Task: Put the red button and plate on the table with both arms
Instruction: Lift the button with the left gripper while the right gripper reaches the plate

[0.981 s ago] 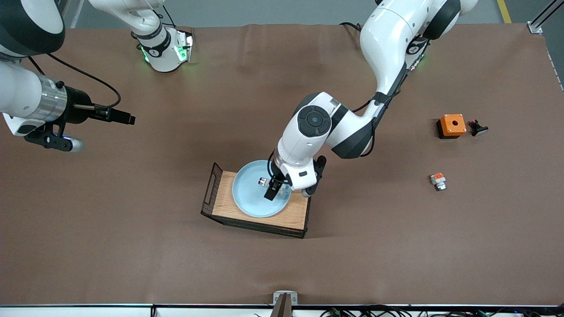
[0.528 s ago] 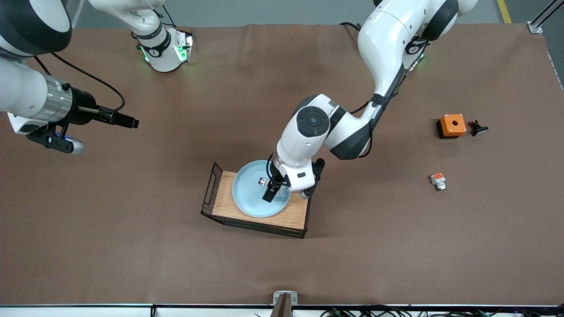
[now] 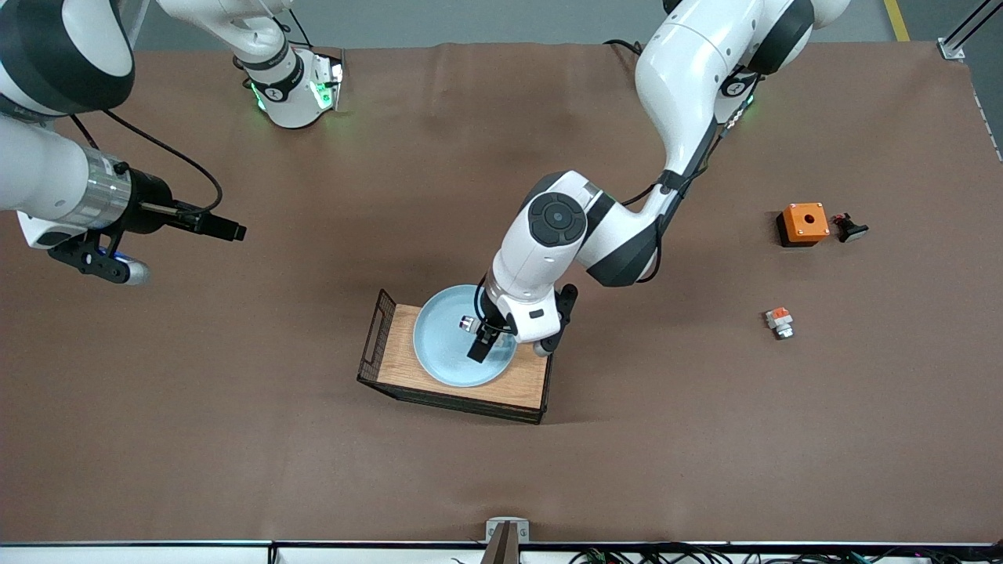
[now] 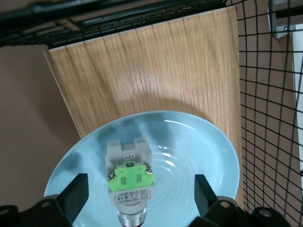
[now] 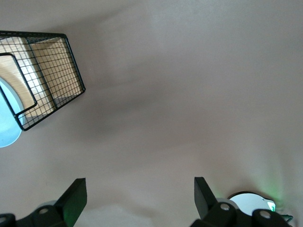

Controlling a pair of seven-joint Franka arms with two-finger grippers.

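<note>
Pale blue plate [image 3: 454, 345] sits on the wooden tray [image 3: 407, 368] mid-table, holding the red button [image 4: 129, 182]; the left gripper [image 4: 137, 198] hangs over it, fingers spread apart, the button between them; the right gripper [image 3: 227, 231] waits, fingers apart, over bare brown table [image 3: 235, 470] toward the right arm's end.

The right arm's black two-finger gripper [image 3: 227, 231], over the brown cloth-covered table [image 3: 313, 470] toward the right arm's end, now sits slightly farther from the table's edge and lower in the front view than 1 s ago. The left arm's black two-finger gripper [image 3: 478, 345] has eased a little across the round pale blue plate [image 3: 439, 352], and its white forearm has shifted marginally.
</note>
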